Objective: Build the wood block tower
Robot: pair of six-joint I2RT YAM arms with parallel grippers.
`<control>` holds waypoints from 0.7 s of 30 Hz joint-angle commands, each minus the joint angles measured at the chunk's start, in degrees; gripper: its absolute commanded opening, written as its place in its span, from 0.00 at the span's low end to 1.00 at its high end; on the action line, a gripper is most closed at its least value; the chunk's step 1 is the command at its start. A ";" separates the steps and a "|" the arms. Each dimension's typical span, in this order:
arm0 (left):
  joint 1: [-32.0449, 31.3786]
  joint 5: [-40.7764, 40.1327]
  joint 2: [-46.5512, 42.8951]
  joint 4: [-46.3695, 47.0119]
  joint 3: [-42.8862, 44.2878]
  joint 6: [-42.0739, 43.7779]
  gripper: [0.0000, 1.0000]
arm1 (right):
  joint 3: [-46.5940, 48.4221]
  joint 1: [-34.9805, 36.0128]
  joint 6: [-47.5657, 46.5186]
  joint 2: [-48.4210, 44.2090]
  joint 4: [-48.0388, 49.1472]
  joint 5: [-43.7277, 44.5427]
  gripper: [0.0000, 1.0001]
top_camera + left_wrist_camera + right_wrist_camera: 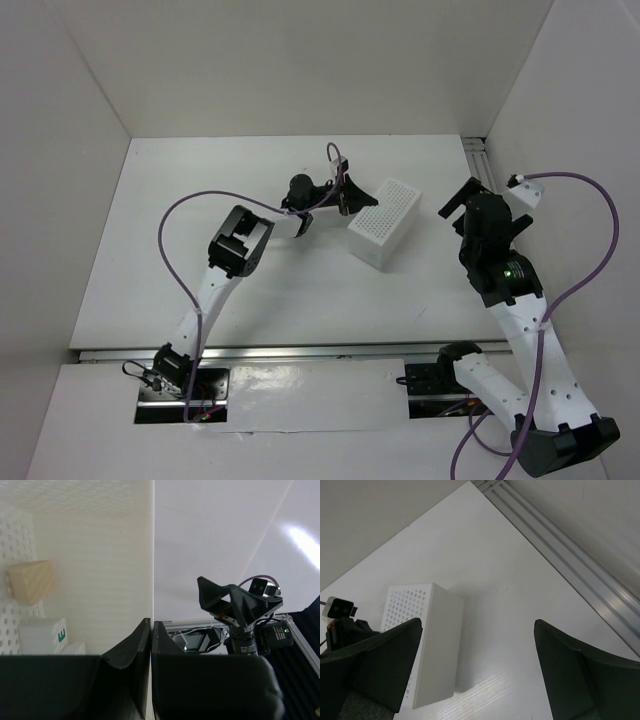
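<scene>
— What's the setting?
— A white table (200, 260) walled in by white panels on the left, far and right sides.
— And the blocks?
— In the left wrist view, a tan block (31, 581) and a white block (41, 635) with a teal mark lie against the perforated wall inside the tray (100, 555). A third is not clear to me.
— Where is the tray on the table?
— Right of centre, toward the far edge, turned at an angle.
— Is anything holding it?
— The left gripper (151, 626) is pinched on one tray wall, a finger on each face.
— The other arm?
— The right gripper (478, 625) hangs spread wide near the far right corner, apart from the tray, with nothing between its fingers.
— Room to move?
— Bare table to the left and near side of the tray. A metal rail (560, 550) runs along the right edge.
</scene>
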 commanded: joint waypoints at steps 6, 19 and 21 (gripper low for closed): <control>-1.24 -10.26 7.42 28.95 11.04 -17.15 0.00 | 2.58 -0.25 -0.09 -0.01 -0.29 -0.50 1.00; -2.82 -17.12 9.89 28.85 15.35 -21.19 0.00 | 3.10 -0.25 -0.09 0.52 0.23 -0.50 1.00; -2.82 -17.65 9.89 28.86 15.35 -21.19 0.00 | 3.10 -0.25 -0.09 0.52 0.23 -0.50 1.00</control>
